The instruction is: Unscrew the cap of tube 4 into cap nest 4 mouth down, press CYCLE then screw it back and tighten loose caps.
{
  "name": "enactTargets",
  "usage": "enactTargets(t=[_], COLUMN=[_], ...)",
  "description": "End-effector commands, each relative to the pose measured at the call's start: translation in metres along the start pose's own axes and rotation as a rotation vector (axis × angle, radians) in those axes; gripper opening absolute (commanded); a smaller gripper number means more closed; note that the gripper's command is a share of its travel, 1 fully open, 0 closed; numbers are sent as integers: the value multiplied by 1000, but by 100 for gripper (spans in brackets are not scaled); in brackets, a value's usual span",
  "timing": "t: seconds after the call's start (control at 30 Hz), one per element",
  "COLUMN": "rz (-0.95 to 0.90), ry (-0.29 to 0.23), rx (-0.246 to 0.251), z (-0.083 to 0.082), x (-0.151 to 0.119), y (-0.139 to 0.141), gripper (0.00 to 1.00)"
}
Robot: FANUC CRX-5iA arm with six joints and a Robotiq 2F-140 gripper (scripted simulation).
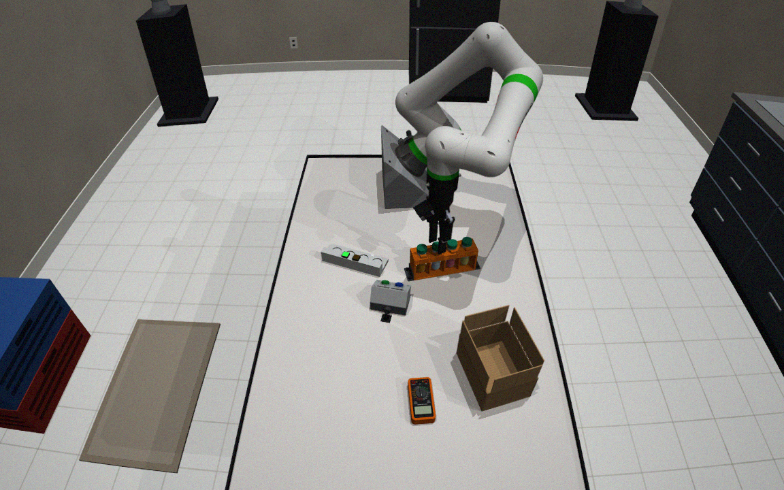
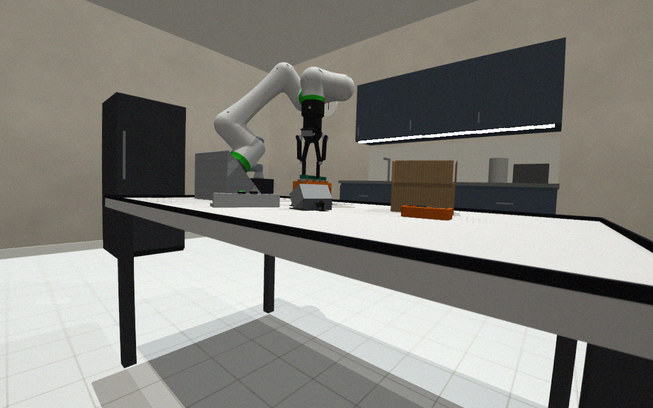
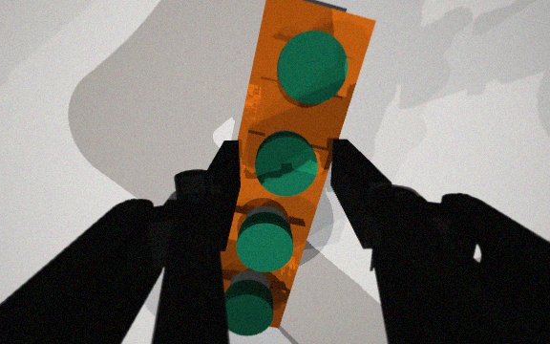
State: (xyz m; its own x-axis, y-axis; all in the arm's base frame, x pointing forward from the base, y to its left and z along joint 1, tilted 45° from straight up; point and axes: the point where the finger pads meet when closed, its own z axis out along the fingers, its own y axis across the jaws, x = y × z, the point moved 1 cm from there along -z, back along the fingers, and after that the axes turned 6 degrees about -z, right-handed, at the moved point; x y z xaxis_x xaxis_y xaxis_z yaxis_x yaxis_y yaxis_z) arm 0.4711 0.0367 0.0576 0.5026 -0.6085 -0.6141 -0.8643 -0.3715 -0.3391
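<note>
The orange tube rack [image 1: 444,258] holds four tubes, each with a green cap on. My gripper [image 1: 439,242] points straight down over the cap second from the left in the top view. In the wrist view my gripper [image 3: 285,162] is open and its fingers stand on either side of that cap [image 3: 285,163], with a gap on each side. One cap [image 3: 312,67] lies beyond it and two caps [image 3: 264,241] lie nearer. The grey cap tray [image 1: 354,259] shows a lit green lamp [image 1: 339,252]. The key housing [image 1: 390,295] carries the green and blue keys.
An open cardboard box [image 1: 498,356] and an orange multimeter [image 1: 421,399] lie nearer the table's front. The grey arm base block [image 1: 401,176] stands behind the rack. A blue and red crate [image 1: 11,350] sits on the floor at the left.
</note>
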Motion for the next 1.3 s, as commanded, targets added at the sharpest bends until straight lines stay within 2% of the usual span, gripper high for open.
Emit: enactTargets(t=[0.0,0.3,0.33,0.83,1.27], rz=[0,0,0,20,280], ry=[2,2,2,2,1], rx=[1,1,1,1,1], z=[0,3,3,3,3], x=[0,0,0,0,0], y=[0,0,0,0,0], gripper=[41,41,30,30,30])
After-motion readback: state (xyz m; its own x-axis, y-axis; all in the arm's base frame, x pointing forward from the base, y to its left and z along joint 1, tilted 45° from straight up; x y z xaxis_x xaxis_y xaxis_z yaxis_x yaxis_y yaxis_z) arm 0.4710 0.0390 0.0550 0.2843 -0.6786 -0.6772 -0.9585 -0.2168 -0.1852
